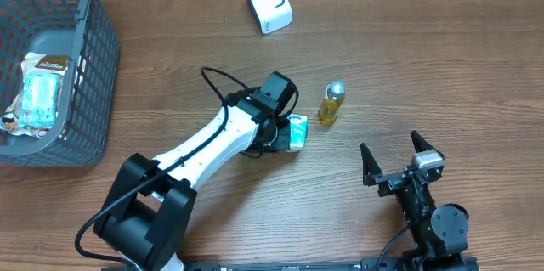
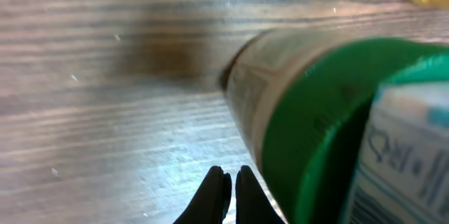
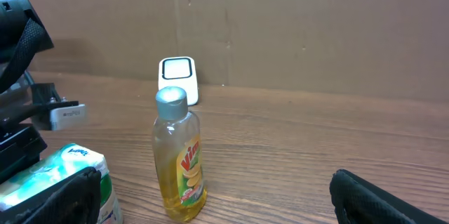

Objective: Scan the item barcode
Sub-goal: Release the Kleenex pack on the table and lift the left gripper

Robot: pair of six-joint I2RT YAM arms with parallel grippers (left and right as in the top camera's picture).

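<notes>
A green and white packet (image 1: pixel 297 132) lies on the wooden table beside a yellow dish-soap bottle (image 1: pixel 331 104). My left gripper (image 1: pixel 283 134) sits low against the packet's left side. In the left wrist view its fingertips (image 2: pixel 229 175) are pressed together with nothing between them, and the packet (image 2: pixel 316 119) fills the right of that view, a strip of barcode showing at its lower right. The white scanner (image 1: pixel 269 2) stands at the back of the table. My right gripper (image 1: pixel 395 157) rests open near the front edge and faces the bottle (image 3: pixel 179 157), the packet (image 3: pixel 66 169) and the scanner (image 3: pixel 177 74).
A dark plastic basket (image 1: pixel 92 67) at the far left holds several wrapped packets. The left arm's black cable loops over the table behind its wrist. A brown cardboard wall stands behind the scanner in the right wrist view.
</notes>
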